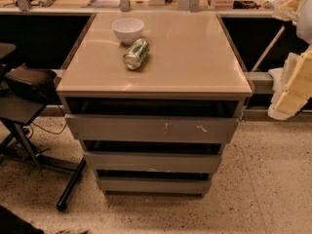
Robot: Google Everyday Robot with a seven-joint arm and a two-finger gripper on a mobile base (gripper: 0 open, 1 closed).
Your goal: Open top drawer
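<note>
The top drawer (152,128) is the tallest grey front panel of the cabinet, just under the beige top, with small whitish scratches right of centre. A dark gap runs between it and the cabinet top (195,57). None of its inside shows. My gripper (288,97), a white and pale yellow part of the arm, hangs at the right edge of the view. It is to the right of the cabinet well above the height of its top edge, apart from the drawer and not touching it.
A white bowl (127,29) and a green can (136,53) lying on its side rest on the cabinet top. Two slimmer drawer fronts (152,162) sit below the top drawer. A dark chair with a bag (29,82) stands at the left. The floor is speckled.
</note>
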